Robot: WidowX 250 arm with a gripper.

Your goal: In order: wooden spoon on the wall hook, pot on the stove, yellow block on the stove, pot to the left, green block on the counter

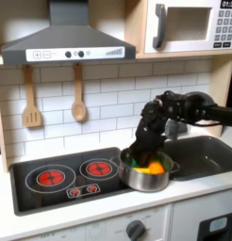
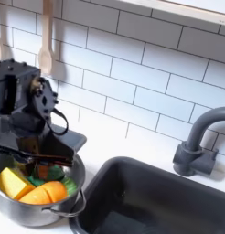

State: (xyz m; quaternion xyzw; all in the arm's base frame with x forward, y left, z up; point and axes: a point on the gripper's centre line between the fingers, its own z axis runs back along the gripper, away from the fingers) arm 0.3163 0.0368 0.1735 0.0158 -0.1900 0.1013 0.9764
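The steel pot stands at the stove's right edge, beside the sink. Inside it lie a yellow block, an orange piece and a green block. My black gripper reaches down into the pot from above. Its fingers look spread apart, and their tips dip among the pieces without holding any of them. The wooden spoon hangs on the tiled wall.
A wooden spatula hangs to the left of the spoon in the first exterior view. The black stove has two red burners. The dark sink with its grey faucet lies right of the pot. A hood and a microwave hang overhead.
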